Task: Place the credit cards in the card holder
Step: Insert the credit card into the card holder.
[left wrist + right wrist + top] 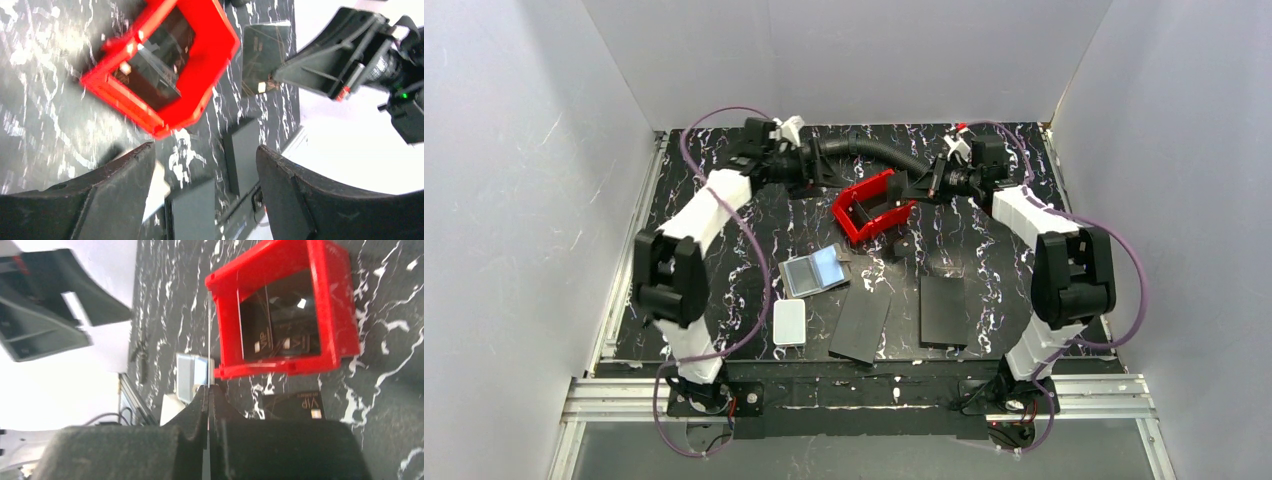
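The card holder (816, 270) lies open on the marbled black table, its silver-blue inner faces up; it also shows in the right wrist view (190, 375). My right gripper (208, 386) is shut on a thin credit card (208, 340), seen edge-on above the table. In the left wrist view that card (265, 55) looks dark, with a gold chip. More dark credit cards (280, 335) sit inside the tilted red tray (874, 205). Another card (295, 405) lies flat on the table near it. My left gripper (205, 147) is open and empty, just beside the tray.
Two large flat black panels (861, 322) (943, 310) lie near the front edge. A white rounded box (789, 322) sits left of them. Both grippers (824, 175) (921, 185) hover at the back, either side of the red tray. White walls enclose the table.
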